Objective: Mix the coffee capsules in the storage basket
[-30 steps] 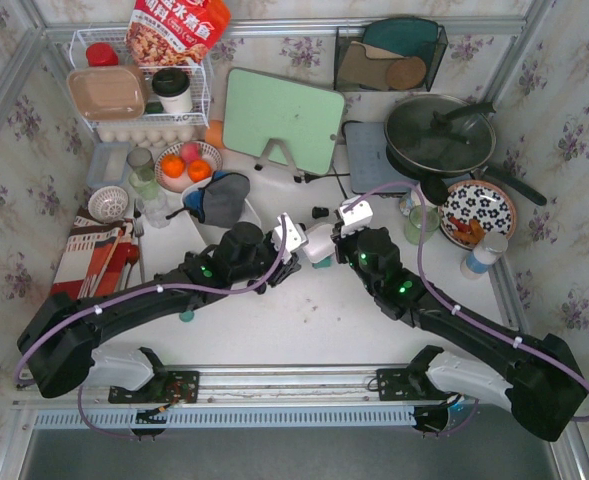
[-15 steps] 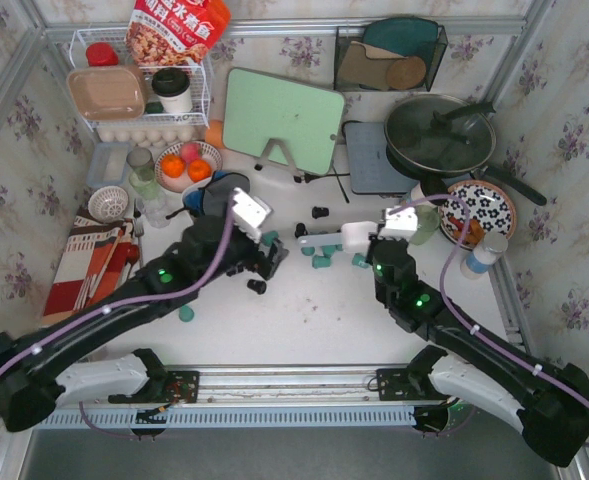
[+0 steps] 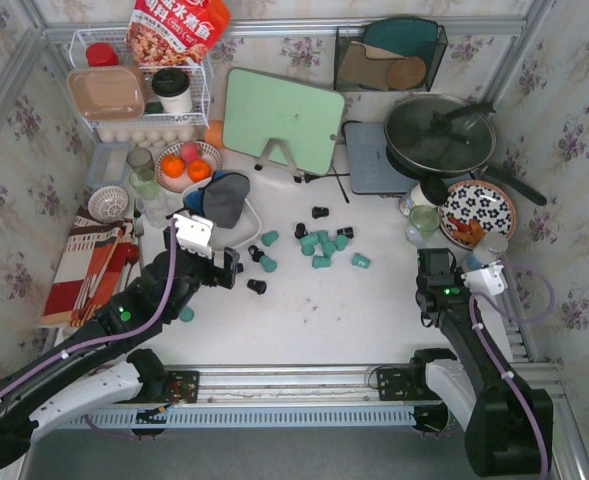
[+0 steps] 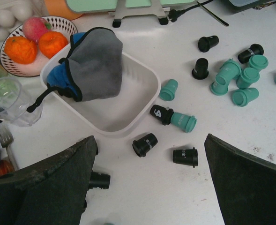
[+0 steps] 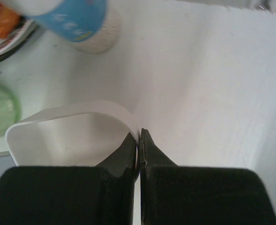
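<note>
Teal coffee capsules [image 3: 324, 248] lie tipped in a loose cluster [image 4: 243, 79] on the white table, with black ones scattered around them. My left gripper [image 4: 150, 140] hangs open above two black capsules [image 4: 145, 144] [image 4: 185, 156]; a third black capsule [image 4: 99, 179] lies by its left finger. Nothing is held between its fingers. Far to the right, my right gripper [image 5: 139, 133] is shut on the thin rim of the white storage basket [image 5: 72, 112], whose inside shows no capsules. From above, the basket [image 3: 487, 280] is only partly seen.
A second white tub [image 4: 142, 93] holding a grey and blue pouch [image 4: 93, 63] sits left of the capsules. A fruit bowl [image 3: 186, 165], a green board [image 3: 282, 120], a pan [image 3: 439, 135], a flowered plate [image 3: 477, 212], a glass [image 3: 424, 222] and a blue-labelled bottle [image 5: 81, 23] ring the area.
The right arm drew back to the far right with the basket, leaving the capsules spilled on the table. The left gripper opened wide and pulled back to the left.
</note>
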